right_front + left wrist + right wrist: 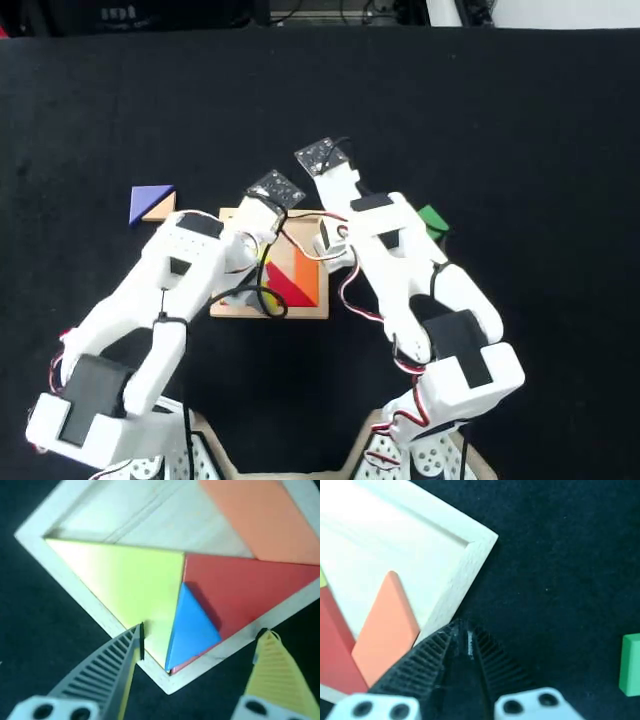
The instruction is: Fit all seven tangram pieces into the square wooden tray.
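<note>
Well, my left end effector [202,630] hangs released, fingers spread wide above one corner of the square wooden tray [75,583], which sits about mid-counter [520,110]. In that corner the yellow triangle [125,575] lies flat along the rim, meeting the red triangle [255,587] edge to edge. The small blue triangle [192,625] sits on top at their seam, overlapping the red and casting a shadow on it, so it is not lying flush. The orange parallelogram [255,520] lies beside the red triangle, touching it.

My right end effector [462,630] is clenched on nothing, its tip over the dark counter just outside the tray's rim near another corner. The green piece [631,665] rests on the counter on the tray's right side. Towards the counter's left edge, the purple triangle [146,199] and the tan triangle [162,210] lie touching, apart from the tray.
</note>
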Robot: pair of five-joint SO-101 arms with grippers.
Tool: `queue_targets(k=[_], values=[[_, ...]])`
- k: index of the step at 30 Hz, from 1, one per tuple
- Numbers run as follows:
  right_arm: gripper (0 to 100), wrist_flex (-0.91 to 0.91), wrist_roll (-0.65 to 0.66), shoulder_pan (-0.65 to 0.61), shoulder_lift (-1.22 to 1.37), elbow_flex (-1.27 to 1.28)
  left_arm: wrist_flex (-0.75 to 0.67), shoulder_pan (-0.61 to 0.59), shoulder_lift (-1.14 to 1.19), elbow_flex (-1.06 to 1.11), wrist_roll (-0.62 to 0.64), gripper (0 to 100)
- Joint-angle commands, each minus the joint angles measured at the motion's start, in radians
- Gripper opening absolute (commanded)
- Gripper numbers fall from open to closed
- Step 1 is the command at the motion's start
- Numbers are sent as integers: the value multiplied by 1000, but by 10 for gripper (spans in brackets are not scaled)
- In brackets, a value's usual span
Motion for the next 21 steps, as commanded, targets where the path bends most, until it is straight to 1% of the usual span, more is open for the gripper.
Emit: queue_targets(k=[1, 21], values=[[11, 11, 14, -29, -1, -30, -15, 24, 3, -64, -9, 354], [11, 8, 14, -29, 1, -31, -14, 30, 15, -74, -6, 353]])
